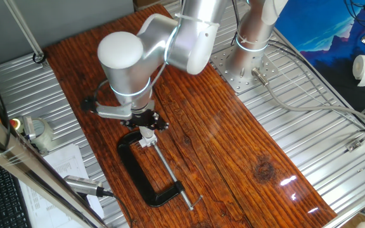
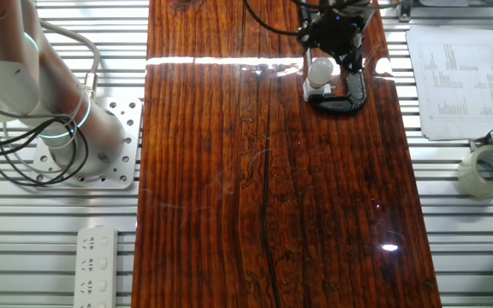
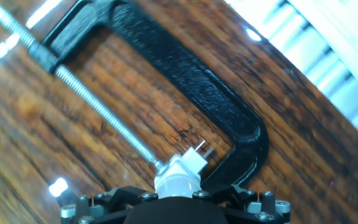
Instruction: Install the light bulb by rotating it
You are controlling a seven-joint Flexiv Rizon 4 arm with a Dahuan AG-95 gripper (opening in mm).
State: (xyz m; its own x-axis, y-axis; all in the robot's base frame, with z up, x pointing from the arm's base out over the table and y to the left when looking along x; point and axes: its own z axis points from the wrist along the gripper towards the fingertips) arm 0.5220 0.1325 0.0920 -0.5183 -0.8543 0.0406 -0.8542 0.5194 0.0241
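Observation:
The light bulb (image 2: 319,70) is small and whitish and stands upright on the small white socket block (image 2: 313,88), inside the mouth of the black C-clamp (image 2: 342,101). My gripper (image 2: 330,53) is right over the bulb and is open. In one fixed view the gripper (image 1: 147,125) sits over the bulb (image 1: 147,133), above the socket (image 1: 146,143). In the hand view the bulb (image 3: 178,179) shows just below the hand body, with the socket (image 3: 196,155) beyond it. The fingertips are hidden there.
The C-clamp (image 1: 139,172) lies flat on the wooden board (image 1: 233,145), with its long screw (image 1: 170,172) pointing towards the near end. A tape roll (image 2: 489,169), paper sheets (image 2: 452,81) and a power strip (image 2: 98,265) lie beside the board.

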